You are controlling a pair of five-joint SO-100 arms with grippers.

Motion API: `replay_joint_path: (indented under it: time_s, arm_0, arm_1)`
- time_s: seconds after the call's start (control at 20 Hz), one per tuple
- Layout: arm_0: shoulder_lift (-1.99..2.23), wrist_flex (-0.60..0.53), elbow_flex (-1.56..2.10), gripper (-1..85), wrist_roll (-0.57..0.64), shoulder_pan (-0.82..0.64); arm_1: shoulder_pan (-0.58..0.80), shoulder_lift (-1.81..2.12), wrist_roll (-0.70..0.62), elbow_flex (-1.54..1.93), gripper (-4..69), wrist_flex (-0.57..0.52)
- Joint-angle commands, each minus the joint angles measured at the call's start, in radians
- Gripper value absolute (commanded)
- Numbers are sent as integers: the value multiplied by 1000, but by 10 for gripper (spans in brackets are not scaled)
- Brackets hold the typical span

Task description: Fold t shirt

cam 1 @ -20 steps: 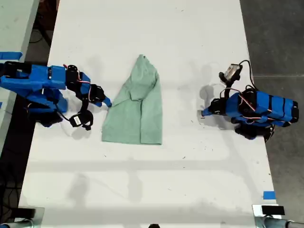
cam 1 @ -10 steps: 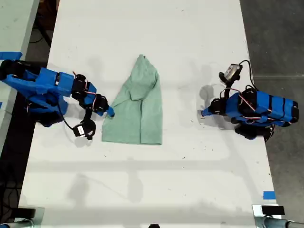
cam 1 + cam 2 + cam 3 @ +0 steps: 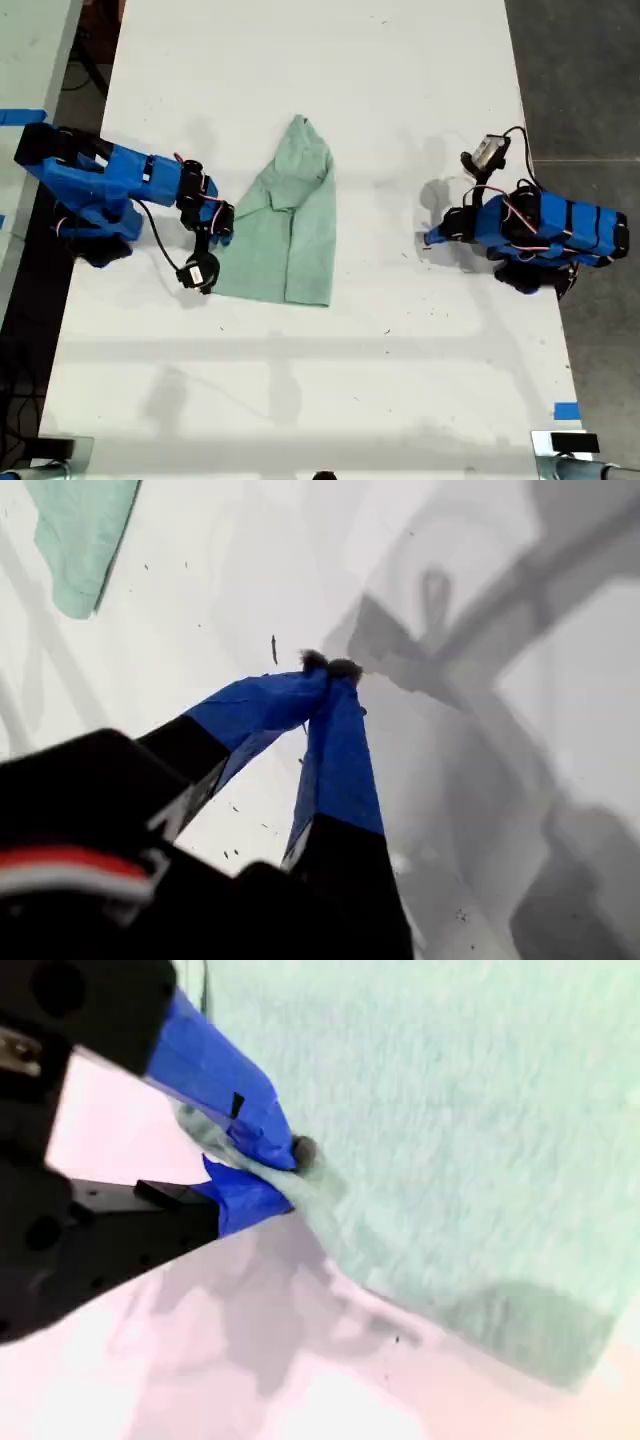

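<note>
**Second gripper pinches the shirt's edge; first gripper closed on nothing**

The shirt [image 3: 285,235] is soft, pale mint-green cloth with a faintly fuzzy weave. It lies flat on the matt white table [image 3: 320,380], narrow and bunched at one end, widening to a straight hem at the other, with a long fold line running down its middle.

My second gripper [image 3: 275,1175] has its blue-taped jaws clamped on the shirt's side edge. In the second wrist view the cloth puckers into a small ridge just at the tips, and the rest of the fabric spreads away beyond them, smooth. The exterior view shows the same gripper [image 3: 222,228] at the shirt's edge on the exterior view's left, its blue arm reaching in from that side.

My first gripper [image 3: 330,670] has its jaws drawn together, the two blue-taped fingers meeting at dark rounded tips with nothing between them. It hangs over bare table specked with dark flecks. The shirt is well apart from it, only a corner [image 3: 80,540] showing far ahead of the tips. In the exterior view this gripper [image 3: 430,238] sits folded at the exterior view's right.
</note>
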Motion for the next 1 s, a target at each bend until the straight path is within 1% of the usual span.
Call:
replay_joint_path:
  time_s: [0.0,0.1,0.2,0.5,0.55,0.6,0.65,0.7,0.85,0.9,0.95]
  arm_0:
    - [-28,123,-227,-1,5,-2]
    - [-92,235,-400,-1,9,15]
    - [-166,316,-583,-1,26,28]
    - [-538,377,-1091,-1,150,28]
    - [-601,377,-1166,32,170,31]
    - [-653,376,-1215,131,186,34]
    - [-687,371,-1239,173,201,34]
    - [-701,374,-1244,182,209,31]
    - [-675,425,-1243,156,225,14]
    - [-637,436,-1235,37,232,9]
    - [-584,442,-1216,-1,232,6]
  arm_1:
    - [9,14,9,37,-12,6]
    - [8,14,9,37,-12,6]
    - [8,14,9,37,-12,6]
    - [8,14,8,37,-12,6]
    - [8,14,8,35,-12,6]
    - [8,14,6,35,-12,6]
    - [8,14,6,35,-12,6]
    - [6,14,6,35,-12,6]
    - [6,14,5,35,-12,6]
    - [6,14,5,35,-12,6]
    - [6,14,5,35,-12,6]
